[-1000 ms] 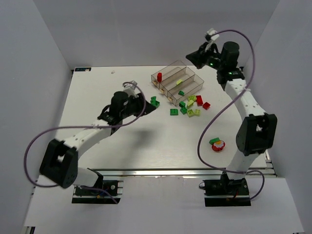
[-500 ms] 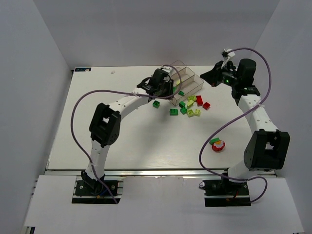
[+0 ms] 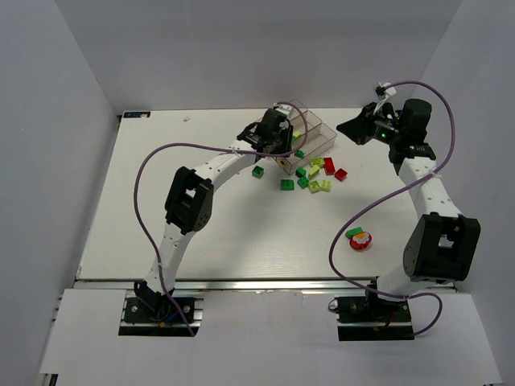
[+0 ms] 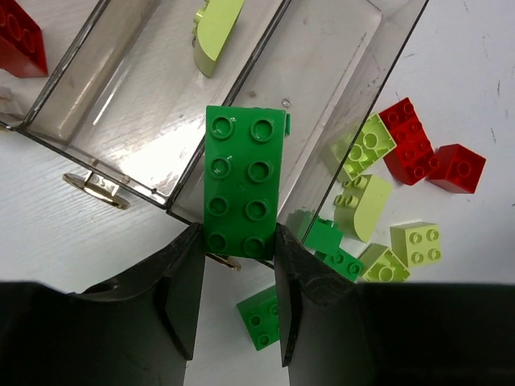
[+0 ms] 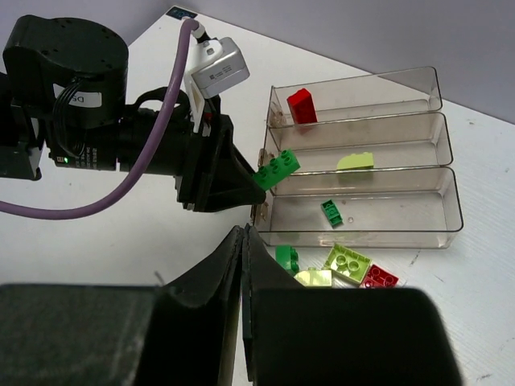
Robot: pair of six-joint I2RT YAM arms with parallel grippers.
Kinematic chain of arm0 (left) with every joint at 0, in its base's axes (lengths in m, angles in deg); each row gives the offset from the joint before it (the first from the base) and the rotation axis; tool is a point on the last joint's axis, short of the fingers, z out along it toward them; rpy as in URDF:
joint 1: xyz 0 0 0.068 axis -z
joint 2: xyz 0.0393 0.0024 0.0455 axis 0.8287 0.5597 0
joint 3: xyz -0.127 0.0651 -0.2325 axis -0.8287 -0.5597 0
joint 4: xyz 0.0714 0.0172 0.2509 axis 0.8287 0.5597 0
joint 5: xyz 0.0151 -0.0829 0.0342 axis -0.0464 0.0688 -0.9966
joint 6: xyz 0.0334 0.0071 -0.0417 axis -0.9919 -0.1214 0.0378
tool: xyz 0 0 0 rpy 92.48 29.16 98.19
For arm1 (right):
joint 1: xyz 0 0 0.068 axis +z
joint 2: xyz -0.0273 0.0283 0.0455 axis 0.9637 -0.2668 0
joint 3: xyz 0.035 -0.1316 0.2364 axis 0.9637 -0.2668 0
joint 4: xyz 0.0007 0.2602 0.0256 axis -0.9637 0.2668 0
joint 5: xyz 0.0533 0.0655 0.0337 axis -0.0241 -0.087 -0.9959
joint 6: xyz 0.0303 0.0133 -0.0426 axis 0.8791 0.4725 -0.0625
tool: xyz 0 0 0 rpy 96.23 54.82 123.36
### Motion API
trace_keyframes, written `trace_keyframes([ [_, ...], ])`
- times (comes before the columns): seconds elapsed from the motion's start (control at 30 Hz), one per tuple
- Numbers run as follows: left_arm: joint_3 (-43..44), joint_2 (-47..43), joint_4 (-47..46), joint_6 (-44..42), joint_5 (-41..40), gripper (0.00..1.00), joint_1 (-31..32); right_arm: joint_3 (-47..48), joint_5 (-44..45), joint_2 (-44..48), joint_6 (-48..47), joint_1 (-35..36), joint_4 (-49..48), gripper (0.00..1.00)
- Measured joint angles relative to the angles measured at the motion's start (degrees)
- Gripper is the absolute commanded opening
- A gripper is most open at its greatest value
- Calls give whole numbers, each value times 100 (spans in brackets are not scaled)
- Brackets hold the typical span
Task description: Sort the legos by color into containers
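Top view: the left gripper [image 3: 283, 145] is stretched way out over the end of the clear plastic three-compartment tray [image 3: 326, 138] at the back of the white table [image 3: 201, 233]. I can't make out its fingers from up here. The right gripper [image 3: 344, 129] hangs in the air just right of the tray, tip pointing at it. A loose pile of dark green, lime and red studded bricks [image 3: 315, 175] sits on the table just in front of the tray. A small red round thing with a green piece on top [image 3: 360, 240] lies well apart from them, nearer the right arm's base.

Left wrist view: the fingers are clamped on the short end of a dark green two-by-four studded brick [image 4: 244, 182], studs facing the camera. It hangs over the tray's end wall, about where the middle and outer compartments meet. I can't tell which one it's over. A red brick [image 4: 20, 40] lies in the far compartment and a lime curved brick [image 4: 216, 32] in the middle one.

Right wrist view: the right fingers are pressed together with nothing between them. A small dark green brick [image 5: 331, 213] lies in the compartment nearest the pile.
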Motion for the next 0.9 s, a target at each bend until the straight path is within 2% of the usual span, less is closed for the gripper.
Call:
trace_keyframes([
  [0.23, 304, 227, -24, 87, 48, 40, 74, -85, -2, 0, -50, -31, 149, 8],
  [0.37, 339, 330, -57, 131, 46, 50, 120, -92, -9, 0, -101, -44, 240, 8],
  [0.47, 339, 382, -52, 162, 33, 54, 146, -98, -39, 0, -127, -44, 254, 10],
  [0.57, 352, 393, -37, 177, 15, 59, 149, -118, -72, 0, -153, -44, 269, 14],
  [0.6, 369, 393, -39, 181, 11, 66, 153, -120, -85, 0, -168, -44, 289, 19],
  [0.8, 664, 393, -35, 210, -66, 63, 153, -122, -199, 2, -435, -44, 533, 36],
  [0.87, 793, 382, -44, 240, -116, 52, 157, -122, -295, 9, -634, -44, 702, 41],
  [0.9, 820, 354, -55, 256, -151, 44, 157, -118, -354, 9, -789, -44, 813, 53],
])
